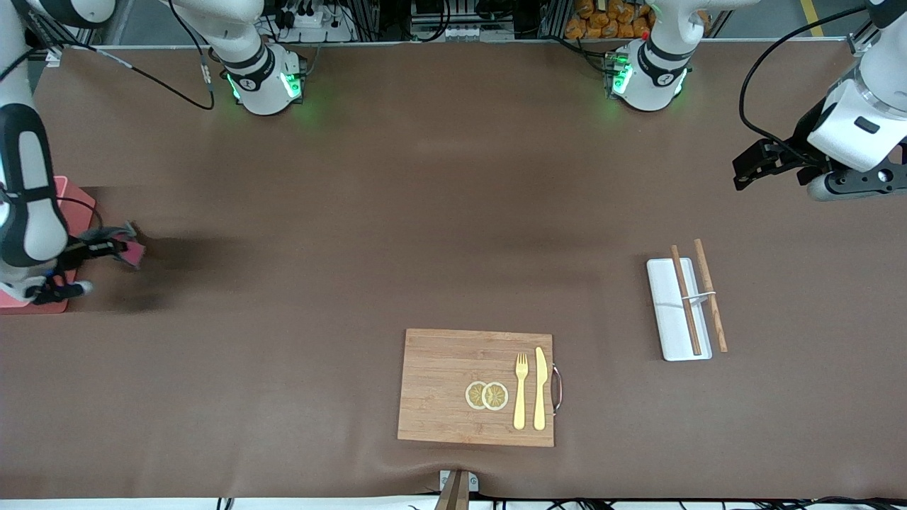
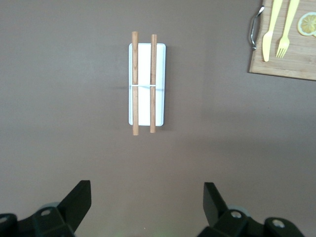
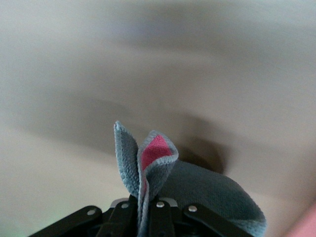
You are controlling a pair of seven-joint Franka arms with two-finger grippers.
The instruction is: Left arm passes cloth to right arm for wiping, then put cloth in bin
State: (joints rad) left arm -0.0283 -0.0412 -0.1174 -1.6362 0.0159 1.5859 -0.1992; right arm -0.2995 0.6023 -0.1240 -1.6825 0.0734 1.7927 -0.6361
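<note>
Front view: the right tool is hanging at the right arm's end of the brown worktop, clamped shut on the cloth, a crumpled grey bundle showing pink. It is sitting over the worktop just beside the pink bin, which the right arm is largely covering. The left tool is waiting in the air at the left arm's end, fingers spread wide and gripping nothing. A white tray carrying 2 wooden sticks is lying toward that end. A wooden board with a fork, a knife and 2 lemon slices is lying nearest the camera.

Left wrist view: the left tool's 2 black fingers are standing wide apart, empty, above bare worktop near the tray and sticks.

Right wrist view: the cloth is standing folded up between the closed fingers, its pink underside peeking out.
</note>
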